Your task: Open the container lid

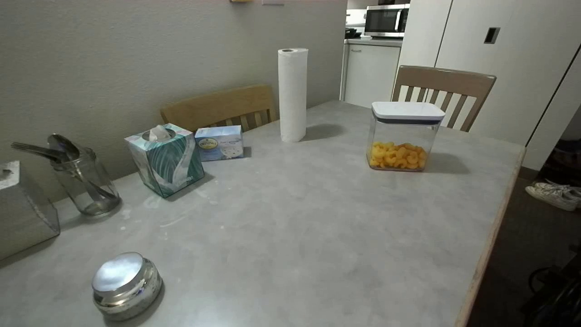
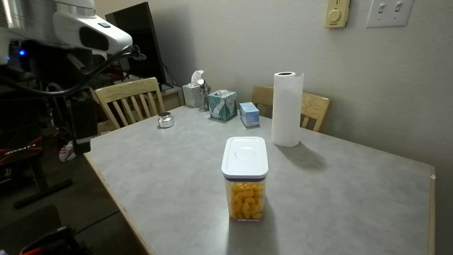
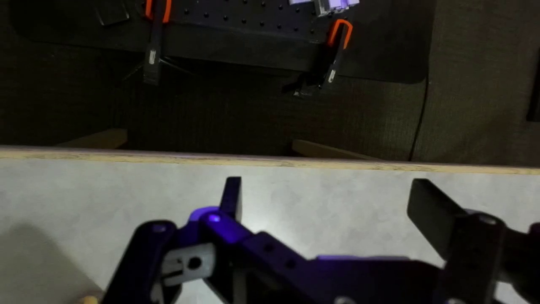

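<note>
The container (image 1: pixel 404 132) is a clear plastic box with orange food pieces in its lower part. It stands upright on the table in both exterior views (image 2: pixel 246 202). The flat white lid (image 1: pixel 407 110) sits on top of it, with a round button in its middle (image 2: pixel 245 155). My gripper (image 3: pixel 327 190) is open, with nothing between its fingers, over the table near its edge. In an exterior view the gripper (image 2: pixel 82 141) hangs at the far left, well apart from the container. A small blurred orange patch shows at the wrist view's bottom left; I cannot tell what it is.
A paper towel roll (image 1: pixel 292 95) stands near the container, on the wall side. A tea box (image 1: pixel 221 143), a teal tissue box (image 1: pixel 168 159) and a glass jar with cutlery (image 1: pixel 91 190) line the wall. A round metal tin (image 1: pixel 127 286) stands apart. Chairs surround the table.
</note>
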Action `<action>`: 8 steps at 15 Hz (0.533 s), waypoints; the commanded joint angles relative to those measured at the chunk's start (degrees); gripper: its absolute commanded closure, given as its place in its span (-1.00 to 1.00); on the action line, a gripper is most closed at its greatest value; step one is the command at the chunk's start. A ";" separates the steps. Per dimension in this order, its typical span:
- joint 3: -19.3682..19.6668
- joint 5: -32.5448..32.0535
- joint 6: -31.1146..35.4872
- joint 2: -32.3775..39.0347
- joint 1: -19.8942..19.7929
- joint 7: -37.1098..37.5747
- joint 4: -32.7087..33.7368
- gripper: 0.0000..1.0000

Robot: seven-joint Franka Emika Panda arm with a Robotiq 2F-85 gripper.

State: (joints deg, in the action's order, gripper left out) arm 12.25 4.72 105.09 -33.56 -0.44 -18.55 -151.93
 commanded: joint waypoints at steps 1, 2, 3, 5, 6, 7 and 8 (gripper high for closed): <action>1.62 -1.31 -2.49 1.18 -1.28 -5.86 1.90 -1.00; 2.73 -1.84 -2.57 1.47 -1.84 -7.53 2.28 -1.00; 3.74 -2.30 -2.68 1.81 -2.35 -8.82 2.65 -1.00; 6.64 -4.24 -2.67 3.09 -3.72 -12.59 3.77 -1.00; 8.20 -6.13 -2.95 4.22 -4.31 -15.68 4.71 -1.00; 9.62 -8.22 -4.27 5.46 -4.61 -19.24 5.94 -1.00; 10.82 -10.84 -6.46 7.08 -4.99 -23.45 7.51 -1.00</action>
State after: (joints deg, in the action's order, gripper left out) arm 20.40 -1.54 103.63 -32.02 -3.63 -32.51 -149.34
